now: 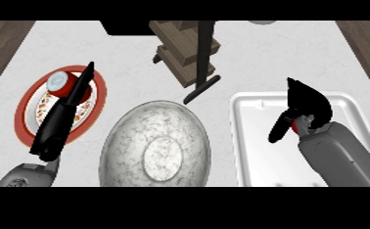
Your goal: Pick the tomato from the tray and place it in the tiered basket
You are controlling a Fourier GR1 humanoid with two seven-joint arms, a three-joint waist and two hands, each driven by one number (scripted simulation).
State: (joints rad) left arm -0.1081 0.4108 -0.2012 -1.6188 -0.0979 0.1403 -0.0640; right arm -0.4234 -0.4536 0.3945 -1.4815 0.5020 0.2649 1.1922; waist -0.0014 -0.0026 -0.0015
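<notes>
My right hand (309, 103) hovers over the white tray (253, 140) at the right, fingers curled downward and thumb stretched toward the lower left. Only a small red patch of the tomato (295, 121) shows between the thumb and the palm; the hand hides the rest. A marbled grey bowl is in the lower middle, to the left of the tray, with the tiered basket's black pole (205, 52) rising behind it. My left hand (61, 115) lies stretched out with straight fingers over a plate at the left, holding nothing.
Under the left hand, a red-rimmed plate (99, 96) carries a red can with a pale lid (59, 82). The wooden tiered basket (179, 47) stands at the back middle, beside a dark object (130, 27). Brown counter edges show at both top corners.
</notes>
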